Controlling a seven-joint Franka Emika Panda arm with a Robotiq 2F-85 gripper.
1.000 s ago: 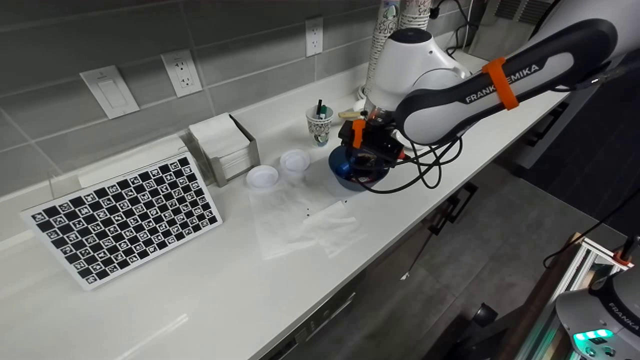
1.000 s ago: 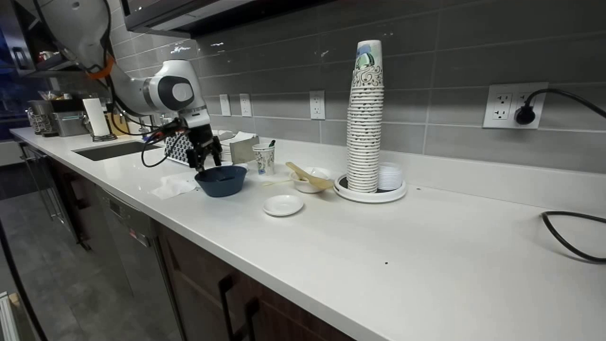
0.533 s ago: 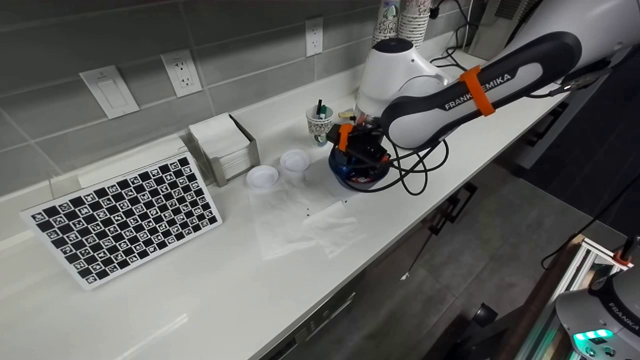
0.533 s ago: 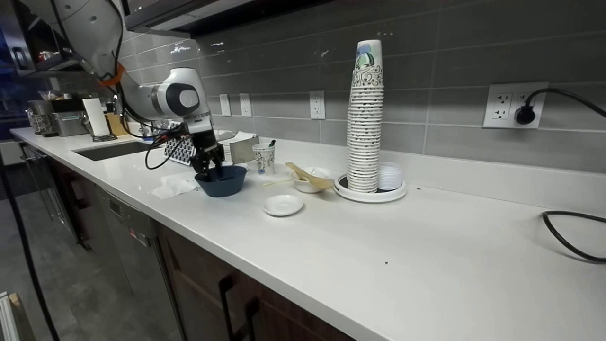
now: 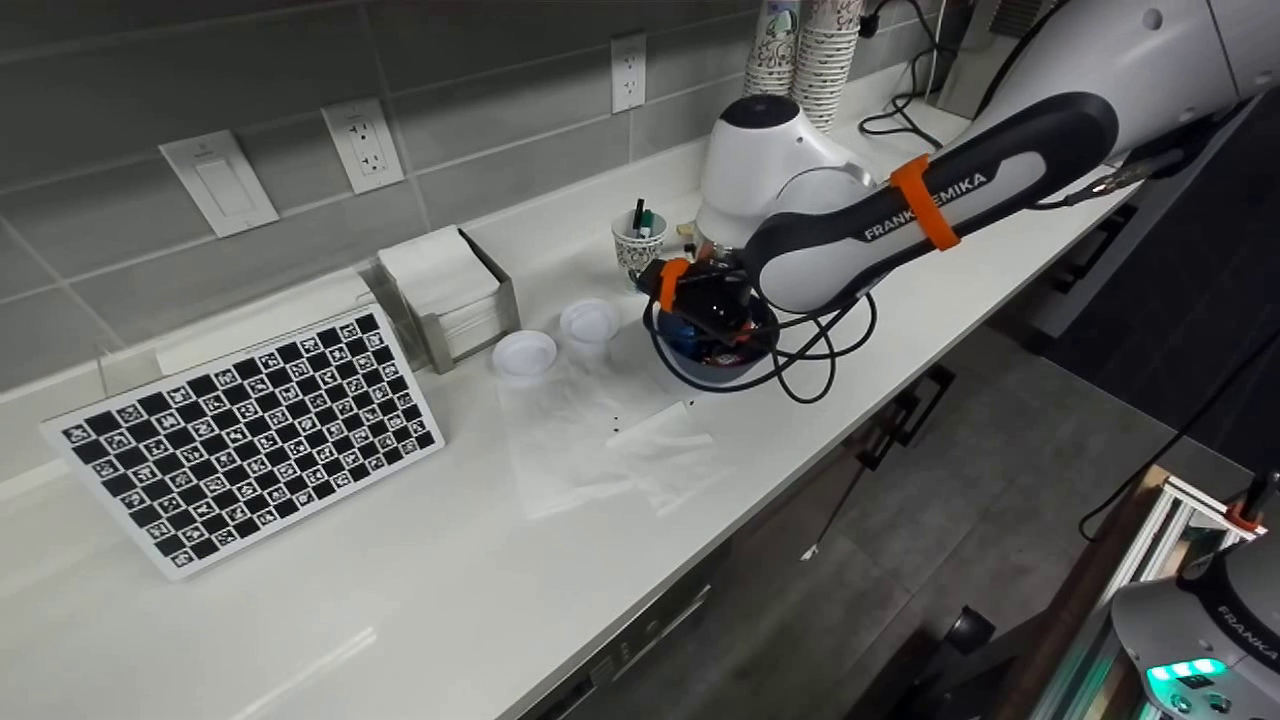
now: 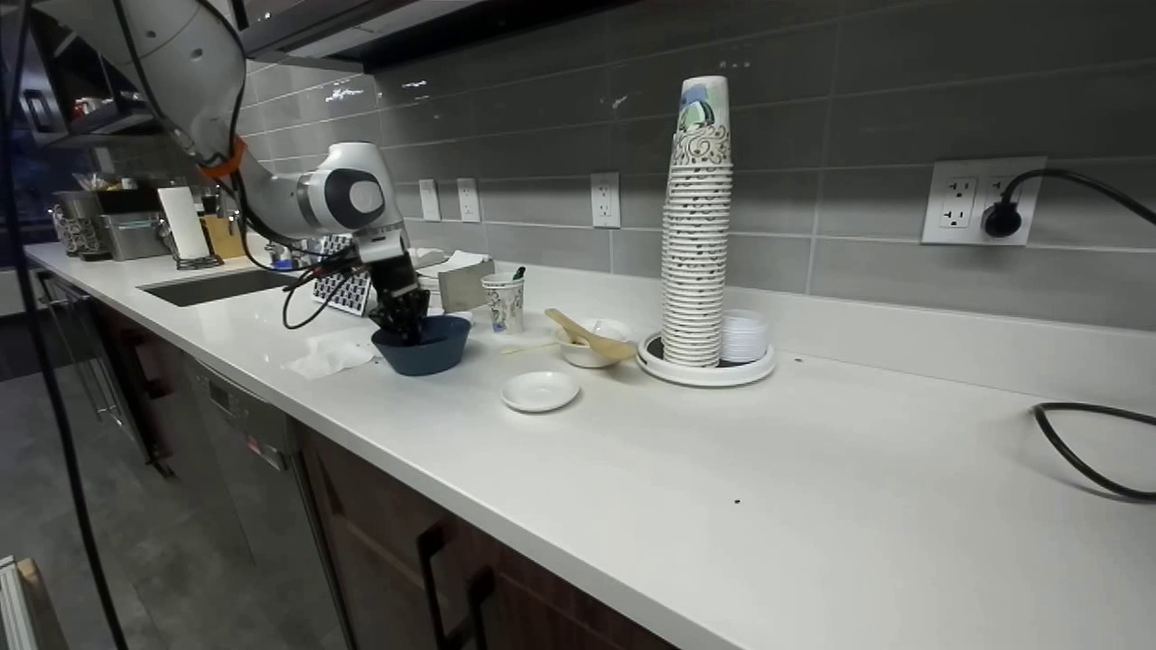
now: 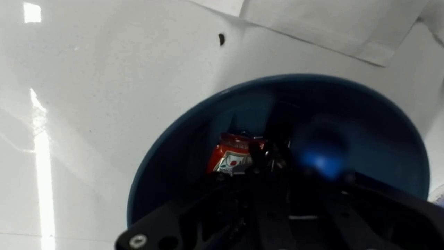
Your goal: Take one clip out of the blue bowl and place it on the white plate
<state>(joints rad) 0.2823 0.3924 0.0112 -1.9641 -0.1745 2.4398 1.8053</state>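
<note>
The blue bowl (image 6: pixel 421 359) stands on the counter in both exterior views, and its rim (image 7: pixel 298 78) fills much of the wrist view. My gripper (image 6: pixel 406 329) points down into it, fingertips below the rim. In the wrist view the black fingers (image 7: pixel 255 149) of the gripper (image 7: pixel 272 154) stand close together, with small metallic glints around the tips. It is too dark there to make out a clip or whether anything is pinched. A red packet (image 7: pixel 232 160) lies in the bowl beside the left finger. The white plate (image 6: pixel 540 392) sits apart from the bowl, bare.
Two small white dishes, the nearer one (image 5: pixel 525 354) beside a napkin holder (image 5: pixel 470 315), stand near the bowl. A paper sheet (image 5: pixel 655 460) lies close by. A pen cup (image 6: pixel 503 302), a white bowl with a wooden spatula (image 6: pixel 591 336) and tall stacked cups (image 6: pixel 697 262) line the wall side.
The arm has come down, bringing the gripper from above the rim into the blue bowl. The jaws have drawn closer together. Bowl and plate stay where they were.
</note>
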